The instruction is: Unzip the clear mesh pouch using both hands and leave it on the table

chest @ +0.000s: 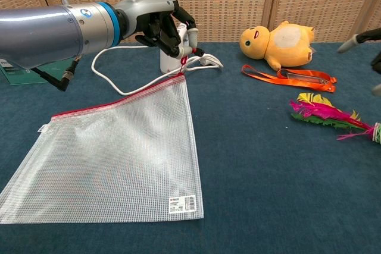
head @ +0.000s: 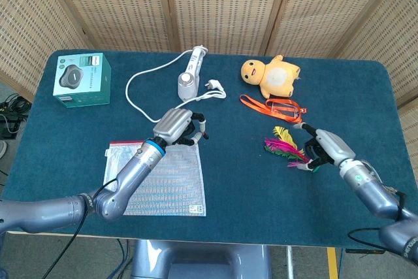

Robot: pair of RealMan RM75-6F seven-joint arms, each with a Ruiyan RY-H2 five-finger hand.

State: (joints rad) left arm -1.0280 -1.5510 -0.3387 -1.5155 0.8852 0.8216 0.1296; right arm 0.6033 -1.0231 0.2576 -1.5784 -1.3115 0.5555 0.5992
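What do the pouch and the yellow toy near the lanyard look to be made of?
The pouch looks like clear, slightly glossy plastic sheet with a fine white mesh grid in it, and a red strip, likely the zipper tape, along its top edge. The left hand holds it up by one corner. The yellow toy looks like soft plush fabric, matte and fuzzy, with rounded stuffed shapes.
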